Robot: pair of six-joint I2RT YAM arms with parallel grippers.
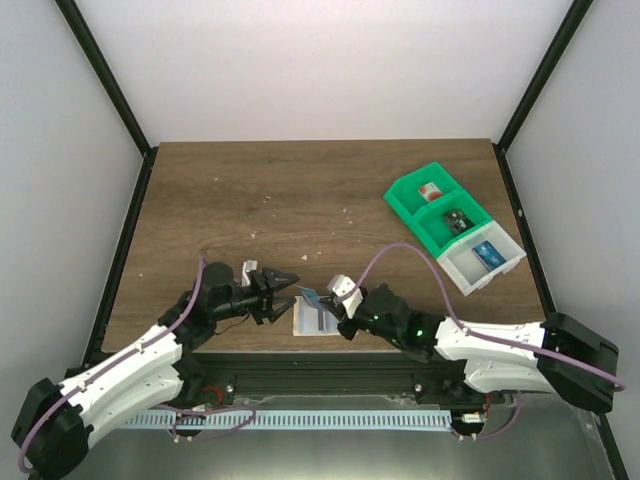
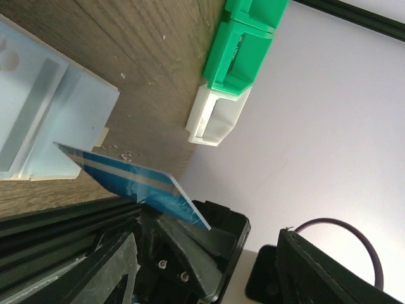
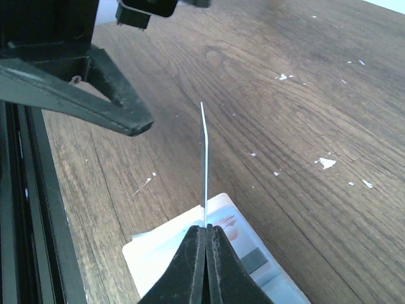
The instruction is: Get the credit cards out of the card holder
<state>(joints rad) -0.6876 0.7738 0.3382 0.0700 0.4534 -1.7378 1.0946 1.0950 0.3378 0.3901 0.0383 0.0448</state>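
The card holder (image 1: pixel 312 321) lies open and flat near the table's front edge, pale blue-grey inside (image 2: pixel 38 114) (image 3: pixel 161 253). My right gripper (image 1: pixel 335 303) (image 3: pixel 205 229) is shut on a blue credit card with a pale stripe (image 1: pixel 310 296) (image 2: pixel 133 183), held on edge just above the holder and seen edge-on in the right wrist view (image 3: pixel 204 152). A dark-striped card face (image 3: pixel 256 261) shows in a holder pocket. My left gripper (image 1: pixel 283 283) (image 2: pixel 205 237) is open just left of the raised card, its jaws apart and holding nothing.
A green-and-white compartment tray (image 1: pixel 455 225) (image 2: pixel 231 69) with small items stands at the right back of the wooden table (image 1: pixel 300 200). The black front rail (image 3: pixel 38 209) runs close beside the holder. Pale crumbs dot the wood.
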